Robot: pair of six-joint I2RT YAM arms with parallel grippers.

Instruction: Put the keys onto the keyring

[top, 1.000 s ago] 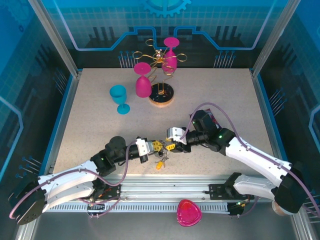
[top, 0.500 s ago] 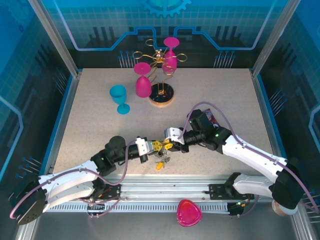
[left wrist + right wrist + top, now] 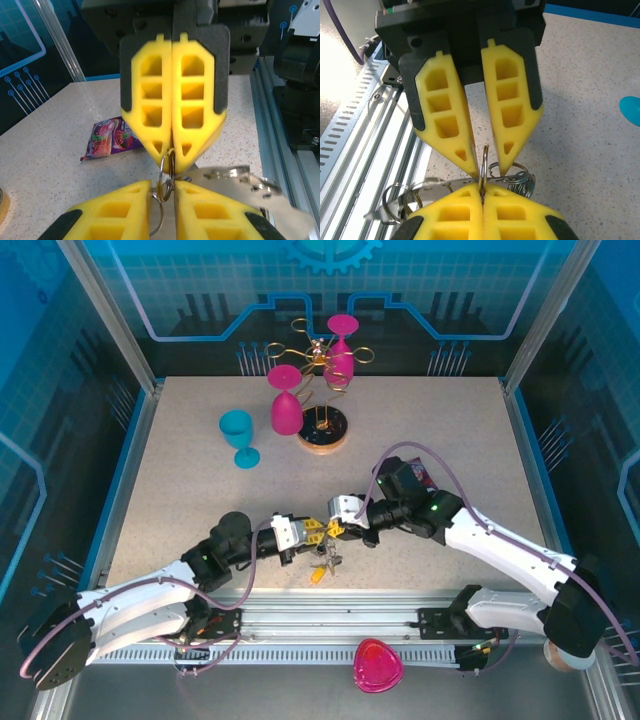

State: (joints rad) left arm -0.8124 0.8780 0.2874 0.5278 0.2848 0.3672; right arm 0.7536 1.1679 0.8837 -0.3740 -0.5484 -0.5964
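Far back and to the left of the keyring (image 3: 483,170) a blue goblet (image 3: 238,435) stood upright on the table (image 3: 450,430). Straight back from the keyring, at the far side of the table, was a gold wire rack (image 3: 322,430) on a round wooden base. Two pink glasses (image 3: 285,410) hung upside down on it.

The left gripper (image 3: 483,161) reached in from the left of the keyring. Its yellow fingers (image 3: 442,115) were a little way apart, just a narrow gap. The thin ring stood on its edge in that gap, and the tips did not seem to squeeze it.

The keyring itself was up off the table, close to the near edge, right between the two grippers. The keys (image 3: 322,565) hung in a small silvery bunch just under the keyring, with a bit of yellow at the bottom. I could not tell if they touched the table.

The right gripper (image 3: 170,152) came in from the right of the keyring. Its yellow fingers (image 3: 150,105) were pressed tight together, and they pinched the thin ring at their tips.

A purple snack packet (image 3: 112,140) lay flat on the table, back and to the right of the keyring.
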